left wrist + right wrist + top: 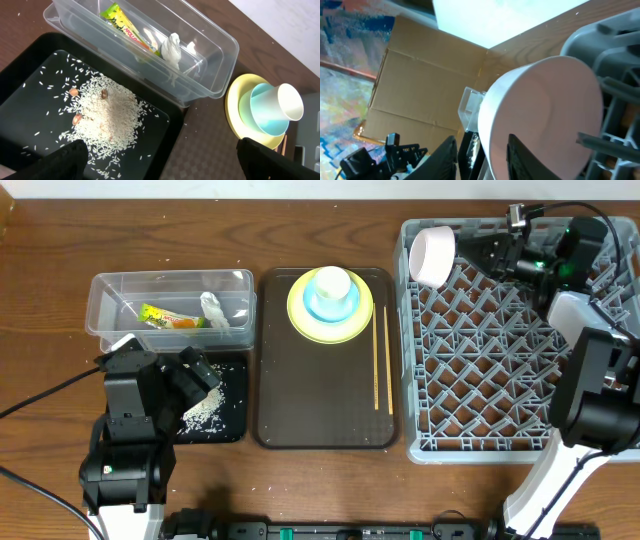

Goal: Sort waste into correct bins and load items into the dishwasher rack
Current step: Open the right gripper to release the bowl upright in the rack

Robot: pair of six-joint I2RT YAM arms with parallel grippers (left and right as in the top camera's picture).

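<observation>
White bowl tipped on edge in the dishwasher rack's far-left corner.
The right gripper straddles its rim, fingers parted, not pinching; the left gripper hangs wide and empty over rice in the black tray.

Bright, even light; right wrist view soft, partly overexposed.

Yellow plate, blue bowl, white cup; grey lattice rack.
</observation>
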